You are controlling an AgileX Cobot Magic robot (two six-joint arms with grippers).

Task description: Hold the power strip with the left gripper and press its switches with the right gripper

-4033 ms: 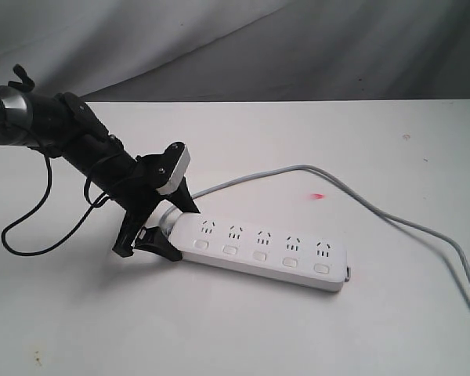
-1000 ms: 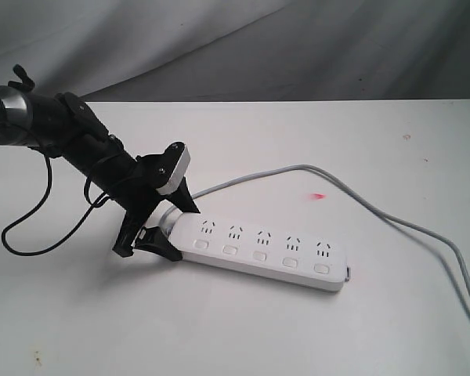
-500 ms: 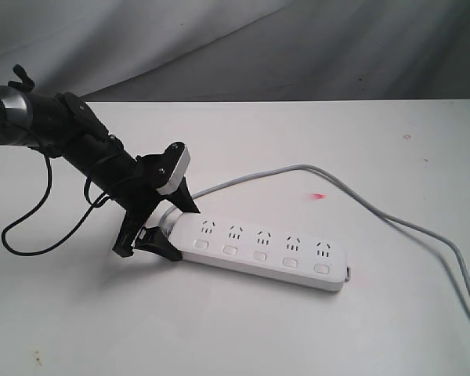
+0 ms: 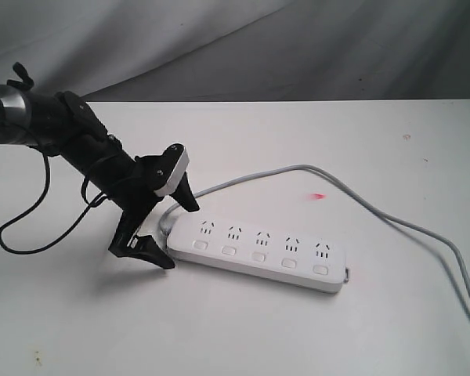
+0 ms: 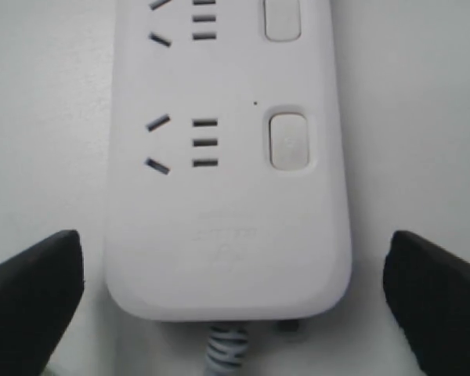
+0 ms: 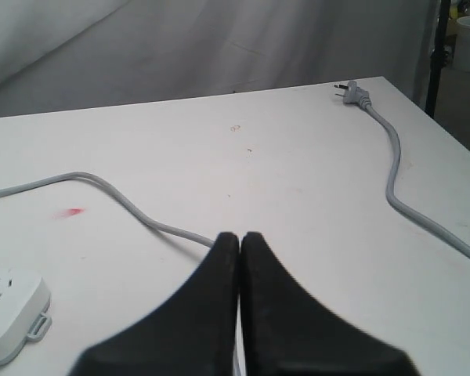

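The white power strip (image 4: 258, 251) lies flat on the white table (image 4: 243, 329), its five switches (image 4: 258, 256) in a row along the near side. My left gripper (image 4: 176, 233) is open at the strip's cord end, one black finger on each side and clear of it. In the left wrist view the strip (image 5: 227, 196) sits between the fingers (image 5: 39, 282) with gaps on both sides, and two switches (image 5: 288, 141) show. My right gripper (image 6: 239, 235) is shut on nothing above the table, out of the exterior view; the strip's far end (image 6: 8, 313) lies beside it.
The strip's grey cord (image 4: 298, 168) loops behind the strip and runs off to the right, ending in a plug (image 6: 352, 92) near the table edge. A red spot (image 4: 318, 196) marks the table. A thin black cable (image 4: 31, 235) hangs from the left arm. Grey cloth (image 4: 298, 47) backs the table.
The left gripper's fingers have spread apart from the strip's cord end, and the gripper has stayed in place. The strip has barely shifted.
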